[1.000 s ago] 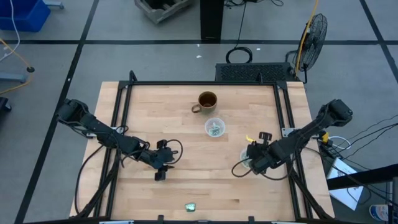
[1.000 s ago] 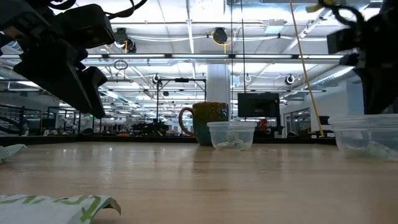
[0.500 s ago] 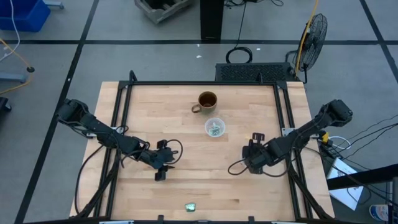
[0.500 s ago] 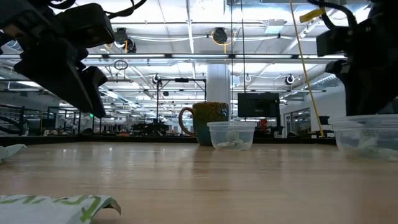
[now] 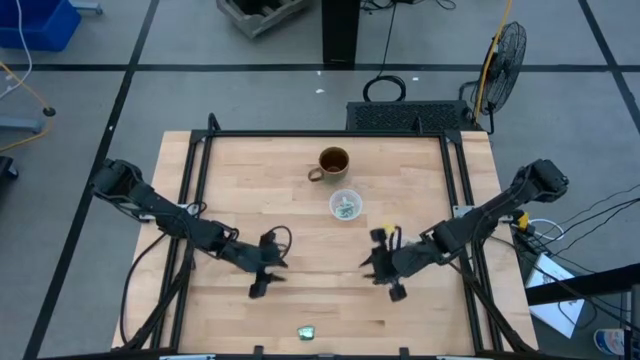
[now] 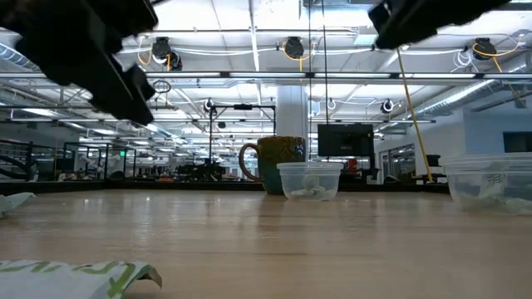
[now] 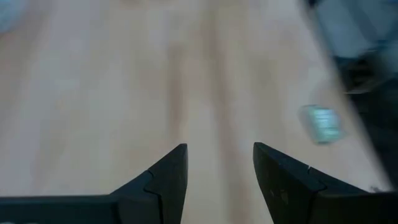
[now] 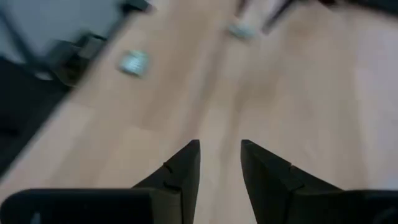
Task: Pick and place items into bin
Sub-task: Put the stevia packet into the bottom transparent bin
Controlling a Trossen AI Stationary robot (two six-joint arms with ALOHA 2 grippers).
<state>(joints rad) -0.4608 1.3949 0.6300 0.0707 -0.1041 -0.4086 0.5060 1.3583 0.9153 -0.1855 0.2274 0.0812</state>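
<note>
Here, two dark robot arms hover over a pale wooden table with small wrapped candies lying loose on it.

Nearest, the left gripper hangs with its jaws spread and empty; one candy lies on the wood ahead of them and off to one side, near the table edge. The right gripper also has its jaws parted and empty, with a candy ahead and to the side. Each item is a tiny, flat, shiny green-and-white wrapper, probably very light, crinkly and slippery, so a pinch across its narrow middle looks safest. Farther off sits a small clear plastic cup already holding a few candies, likely the bin. Just beyond it stands a glossy brown mug.
</note>
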